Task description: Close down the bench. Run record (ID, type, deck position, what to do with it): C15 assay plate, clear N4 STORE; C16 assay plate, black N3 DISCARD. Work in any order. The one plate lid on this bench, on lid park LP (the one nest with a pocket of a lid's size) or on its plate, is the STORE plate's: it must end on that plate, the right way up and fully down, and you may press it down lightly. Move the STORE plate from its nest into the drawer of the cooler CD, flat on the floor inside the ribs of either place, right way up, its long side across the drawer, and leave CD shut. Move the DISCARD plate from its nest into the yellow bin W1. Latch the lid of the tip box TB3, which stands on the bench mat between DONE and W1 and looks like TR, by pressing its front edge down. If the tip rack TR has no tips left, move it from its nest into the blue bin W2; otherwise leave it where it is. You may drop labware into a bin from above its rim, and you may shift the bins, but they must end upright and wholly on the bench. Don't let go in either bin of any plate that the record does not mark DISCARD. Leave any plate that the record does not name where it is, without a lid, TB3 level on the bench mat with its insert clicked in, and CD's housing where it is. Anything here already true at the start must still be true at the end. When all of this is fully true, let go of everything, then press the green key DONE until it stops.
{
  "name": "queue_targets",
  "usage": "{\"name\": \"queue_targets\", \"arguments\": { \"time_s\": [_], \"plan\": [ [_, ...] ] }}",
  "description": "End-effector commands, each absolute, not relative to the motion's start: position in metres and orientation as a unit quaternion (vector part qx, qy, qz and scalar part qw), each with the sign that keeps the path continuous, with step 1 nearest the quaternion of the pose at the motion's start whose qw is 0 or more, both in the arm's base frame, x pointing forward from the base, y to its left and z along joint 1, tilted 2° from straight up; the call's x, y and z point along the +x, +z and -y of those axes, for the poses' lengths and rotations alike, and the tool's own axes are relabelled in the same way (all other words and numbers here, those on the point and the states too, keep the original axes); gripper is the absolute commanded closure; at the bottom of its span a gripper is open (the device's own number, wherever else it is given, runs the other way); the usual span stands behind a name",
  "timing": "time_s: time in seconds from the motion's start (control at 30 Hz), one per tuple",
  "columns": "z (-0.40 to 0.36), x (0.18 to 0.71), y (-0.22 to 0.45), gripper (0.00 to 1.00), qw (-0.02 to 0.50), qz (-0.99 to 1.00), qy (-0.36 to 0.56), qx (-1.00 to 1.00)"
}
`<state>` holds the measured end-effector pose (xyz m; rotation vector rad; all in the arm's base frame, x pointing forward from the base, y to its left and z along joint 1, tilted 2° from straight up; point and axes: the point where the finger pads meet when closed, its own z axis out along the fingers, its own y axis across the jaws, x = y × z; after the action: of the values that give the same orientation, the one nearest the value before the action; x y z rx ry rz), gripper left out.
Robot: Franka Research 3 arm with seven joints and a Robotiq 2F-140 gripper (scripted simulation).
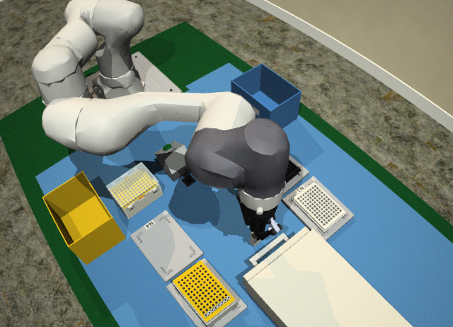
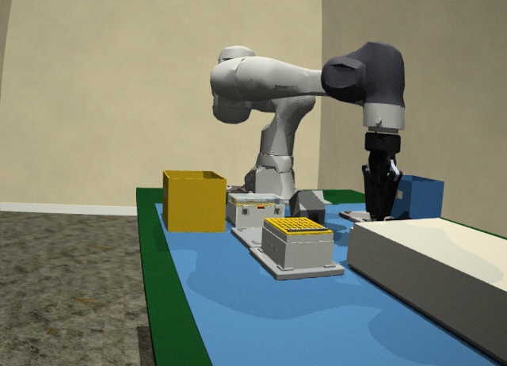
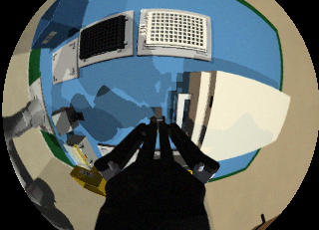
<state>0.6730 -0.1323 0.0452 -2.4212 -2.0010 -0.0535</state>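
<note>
My gripper is shut and empty, with its tips low on the mat right in front of the handle of the cream cooler CD. The drawer front sits flush with the housing. In the wrist view the shut fingers stand just left of the handle. Nest N4 is bare. A black plate sits on its nest, half hidden behind my wrist. A white gridded plate sits on the nest beside it. The yellow tip rack TR is in its nest. Tip box TB3 stands by the green DONE key.
The yellow bin W1 stands upright at the left edge of the mat, and the blue bin W2 at the far edge. My forearm reaches over the middle of the mat and hides part of the area behind the DONE housing.
</note>
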Motion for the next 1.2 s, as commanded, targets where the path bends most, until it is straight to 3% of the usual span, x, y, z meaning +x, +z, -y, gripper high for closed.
{"name": "queue_targets", "arguments": {
  "time_s": [0.0,1.17],
  "plan": [
    [0.132,0.670,0.045,1.00,-0.001,0.630,-0.018,-0.776],
    [0.126,0.642,0.044,1.00,-0.001,0.630,-0.018,-0.776]
  ]
}}
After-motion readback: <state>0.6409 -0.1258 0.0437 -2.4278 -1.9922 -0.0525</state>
